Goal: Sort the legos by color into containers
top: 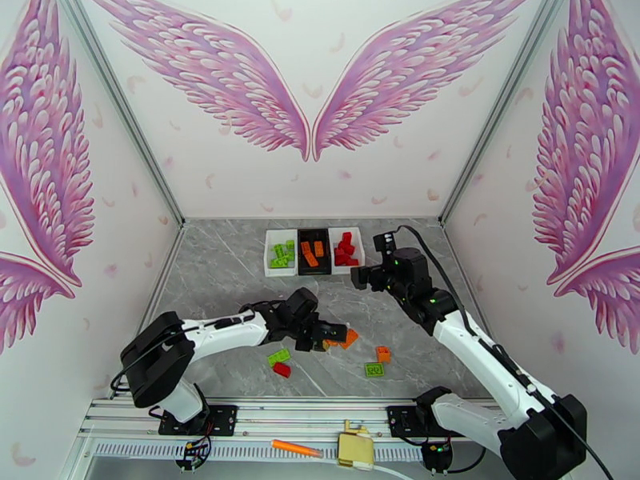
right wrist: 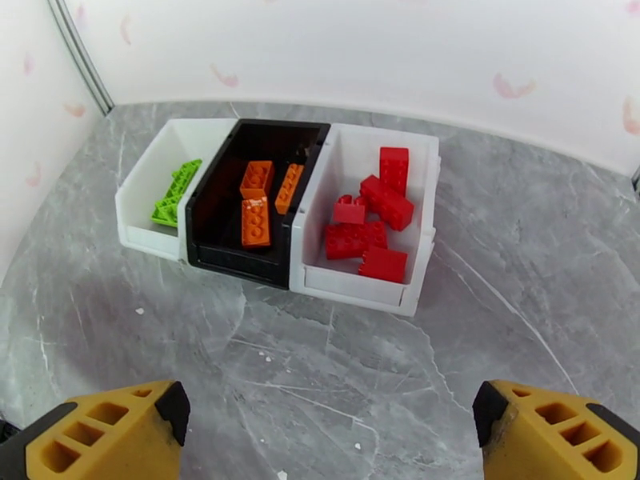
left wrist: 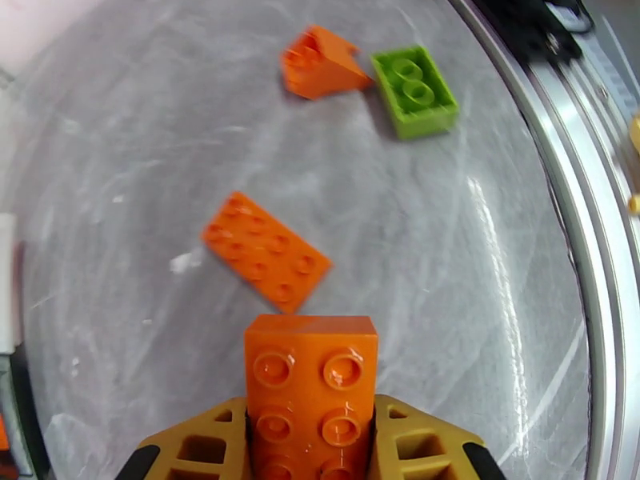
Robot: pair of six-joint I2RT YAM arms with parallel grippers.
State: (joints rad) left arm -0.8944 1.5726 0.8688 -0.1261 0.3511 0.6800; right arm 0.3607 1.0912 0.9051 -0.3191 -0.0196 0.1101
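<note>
The orange brick is held by its smooth side walls in the left jaws, low over the table, well apart from the black bin. It is judged light, stiff and slick; a square hold is advised. The right jaws are spread wide, empty.

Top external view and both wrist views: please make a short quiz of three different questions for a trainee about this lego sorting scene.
1. True or false: the left gripper holds a green studded plastic brick.
2. Which bricks lie in the black rectangular plastic bin? A red, B orange, C green.
3. Fill in: the right gripper is ____.
Key: 1 false, it holds an orange studded plastic brick; 2 B; 3 open.
</note>
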